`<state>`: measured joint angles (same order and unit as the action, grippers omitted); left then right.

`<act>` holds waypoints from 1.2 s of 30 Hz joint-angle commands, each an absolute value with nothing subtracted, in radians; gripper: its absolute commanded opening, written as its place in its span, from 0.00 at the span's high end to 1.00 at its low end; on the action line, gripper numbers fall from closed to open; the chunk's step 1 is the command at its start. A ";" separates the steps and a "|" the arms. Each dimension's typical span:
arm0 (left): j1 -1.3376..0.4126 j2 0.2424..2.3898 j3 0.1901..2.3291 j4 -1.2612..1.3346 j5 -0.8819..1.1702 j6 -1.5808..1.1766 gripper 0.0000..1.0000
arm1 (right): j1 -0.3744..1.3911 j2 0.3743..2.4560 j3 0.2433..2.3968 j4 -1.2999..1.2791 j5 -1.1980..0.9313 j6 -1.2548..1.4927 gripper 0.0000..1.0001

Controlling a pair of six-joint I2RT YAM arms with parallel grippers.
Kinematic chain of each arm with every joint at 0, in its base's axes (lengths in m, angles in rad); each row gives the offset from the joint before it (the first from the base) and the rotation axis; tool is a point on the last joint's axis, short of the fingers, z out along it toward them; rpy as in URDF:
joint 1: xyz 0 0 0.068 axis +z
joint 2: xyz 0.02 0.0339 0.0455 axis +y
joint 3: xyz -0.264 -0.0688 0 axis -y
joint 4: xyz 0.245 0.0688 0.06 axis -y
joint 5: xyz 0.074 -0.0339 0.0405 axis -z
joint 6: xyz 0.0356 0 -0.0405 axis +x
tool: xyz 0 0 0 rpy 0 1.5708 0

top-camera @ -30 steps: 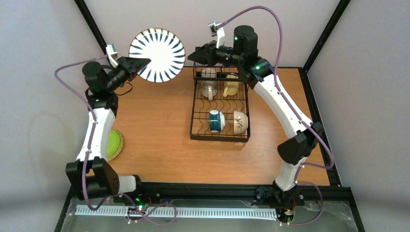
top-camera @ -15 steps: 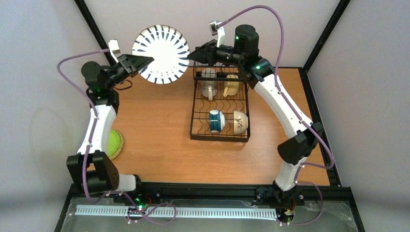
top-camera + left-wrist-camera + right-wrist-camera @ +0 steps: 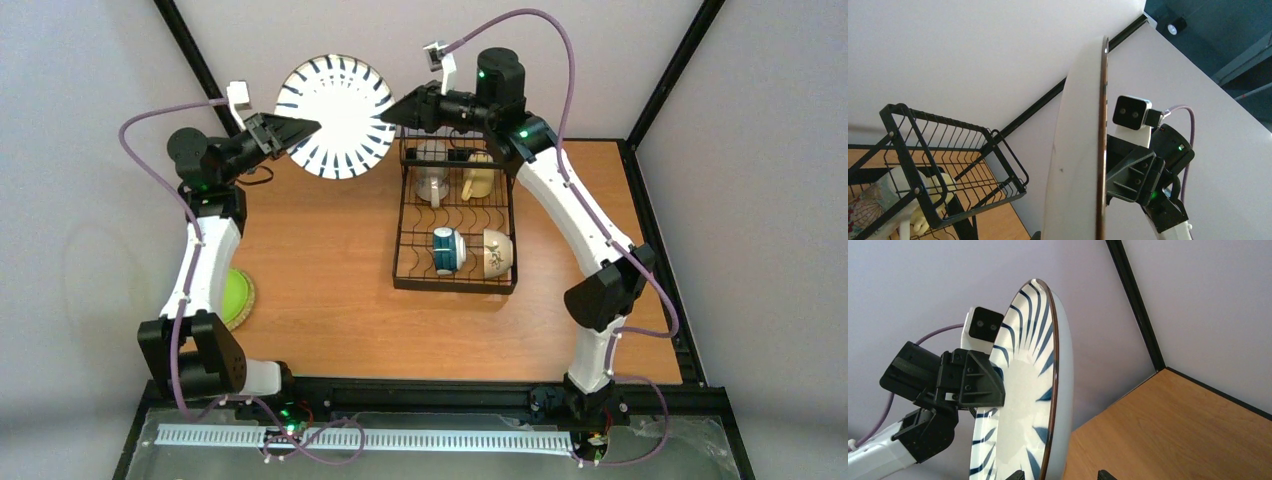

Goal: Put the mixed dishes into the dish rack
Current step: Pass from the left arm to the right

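The blue-and-white striped plate hangs upright in the air above the table's far edge, left of the dish rack. My left gripper is shut on its left rim. From the other side my right gripper stands open, and in the right wrist view the plate's lower rim lies between its two fingertips. The rack holds a cream mug, a yellow mug, a teal-and-white cup and a cream bowl. A lime-green plate lies on the table under my left arm.
A tan plate's edge shows under the lime-green one at the table's left edge. The rack's tall basket end is just below and right of the held plate. Walls and a black frame post stand close behind both grippers.
My left arm has carried the striped plate a little to the right. My right gripper has moved left, from above the rack's far end to the plate's right rim.
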<state>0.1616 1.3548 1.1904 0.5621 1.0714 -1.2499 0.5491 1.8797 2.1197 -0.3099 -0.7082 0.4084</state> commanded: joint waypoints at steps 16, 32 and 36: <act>0.061 1.423 1.329 0.643 1.057 -1.239 1.00 | 0.546 1.929 2.178 -0.325 -0.756 0.459 0.45; 0.050 1.446 1.345 0.492 1.004 -1.170 0.56 | 0.550 1.936 2.215 -0.409 -0.698 0.438 0.98; 0.052 1.447 1.357 0.451 0.985 -1.154 0.24 | 0.551 1.926 2.217 -0.409 -0.698 0.440 0.98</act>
